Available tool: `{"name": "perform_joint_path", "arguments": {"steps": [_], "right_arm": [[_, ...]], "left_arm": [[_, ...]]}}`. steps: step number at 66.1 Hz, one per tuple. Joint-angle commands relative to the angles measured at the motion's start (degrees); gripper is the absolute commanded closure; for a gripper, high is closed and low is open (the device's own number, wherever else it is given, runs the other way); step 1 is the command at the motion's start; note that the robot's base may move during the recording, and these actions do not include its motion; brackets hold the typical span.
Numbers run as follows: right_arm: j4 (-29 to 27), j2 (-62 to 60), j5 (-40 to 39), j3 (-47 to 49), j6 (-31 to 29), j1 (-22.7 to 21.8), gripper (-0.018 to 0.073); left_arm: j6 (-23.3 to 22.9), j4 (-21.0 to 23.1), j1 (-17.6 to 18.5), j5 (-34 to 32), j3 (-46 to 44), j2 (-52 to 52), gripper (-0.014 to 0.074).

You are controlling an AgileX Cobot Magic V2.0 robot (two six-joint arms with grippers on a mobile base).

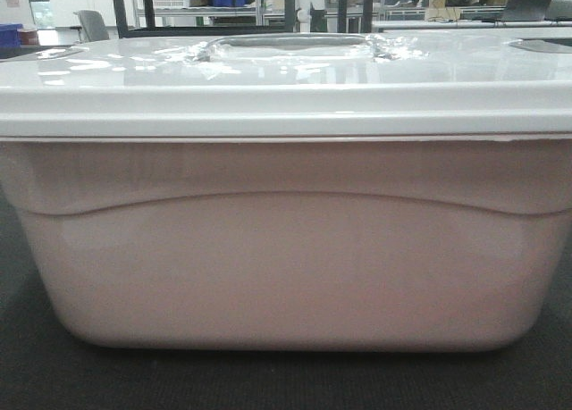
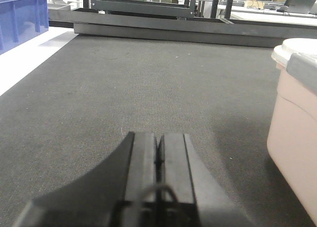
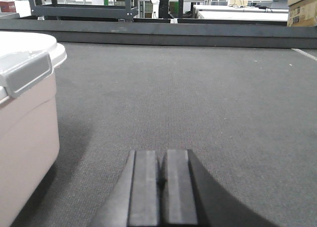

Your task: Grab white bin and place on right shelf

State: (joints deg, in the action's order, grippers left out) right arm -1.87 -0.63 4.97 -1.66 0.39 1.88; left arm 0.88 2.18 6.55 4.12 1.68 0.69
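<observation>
Closest in on both wrist views are the pincers. The left gripper has its two black fingers pressed flat together with only a thin seam between them, and nothing in its grasp. Same for the right gripper: closed tight, holding nothing. Both sit low over the dark grey mat.

The white bin sits on that mat between the two arms. It's off to the right edge of the left wrist view and off to the left edge of the right wrist view, and neither gripper is touching it. From the front camera it fills basically the whole frame (pinkish translucent wall, curved ridge running across it). The glossy white lid is on, and there's a grey latch at the end that faces the right arm.

Further back, a blue bin sits off to the left on a white surface. Beyond the mat's far edge is a dark metal frame, then tables and clutter too blurry to call. A cardboard box pokes in at the top right.
</observation>
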Motion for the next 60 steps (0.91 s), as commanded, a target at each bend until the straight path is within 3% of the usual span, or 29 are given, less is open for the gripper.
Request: {"name": "perform_joint_path", "arguments": {"steps": [1,60], "right_arm": [[0.36,-0.97,-4.97,0.09,-0.39,0.12,0.0531],[0.36,-0.97,-4.97,0.09,-0.39,0.12,0.0531]], "left_arm": [[0.04,0.35,0.31,-4.74,-0.06,0.66,0.0722],[0.04,0.35,0.31,-4.74,-0.06,0.66,0.0722]]}}
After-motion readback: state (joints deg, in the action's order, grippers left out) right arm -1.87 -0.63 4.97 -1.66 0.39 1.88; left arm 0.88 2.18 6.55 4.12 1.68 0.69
